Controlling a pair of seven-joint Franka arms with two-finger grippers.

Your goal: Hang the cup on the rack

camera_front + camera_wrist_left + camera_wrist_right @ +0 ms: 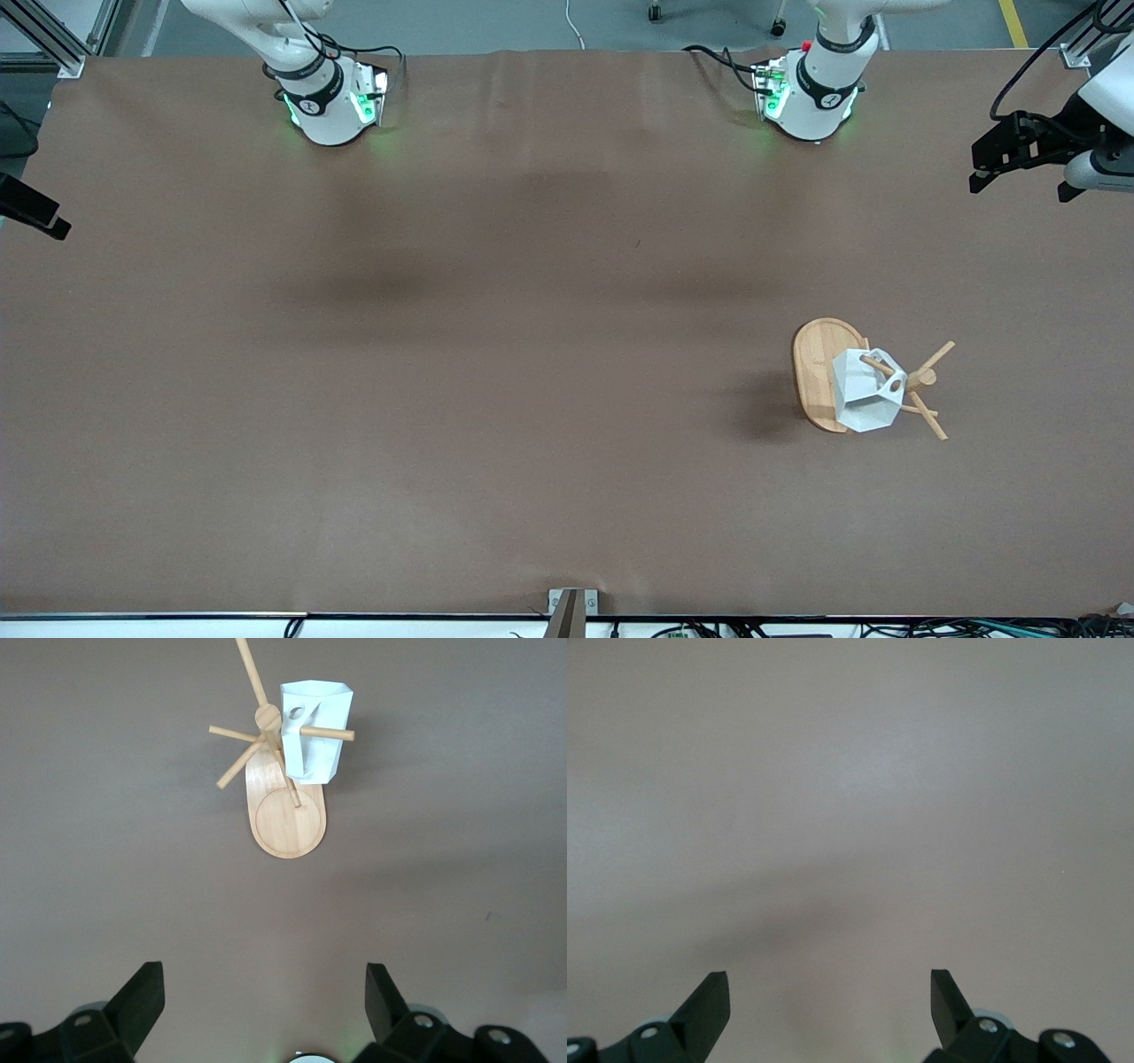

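The white faceted cup hangs on the wooden rack, with a peg passing through the hole of its handle. The rack stands toward the left arm's end of the table, its pegs spreading from the central post. In the left wrist view the cup hangs beside the post over the oval base. My left gripper is open and empty, up over the table edge at the left arm's end, apart from the rack; its fingers frame bare table. My right gripper is open and empty over the table edge at the right arm's end.
The brown table holds only the rack and cup. The two arm bases stand along the edge farthest from the front camera. A small bracket sits at the table edge nearest that camera.
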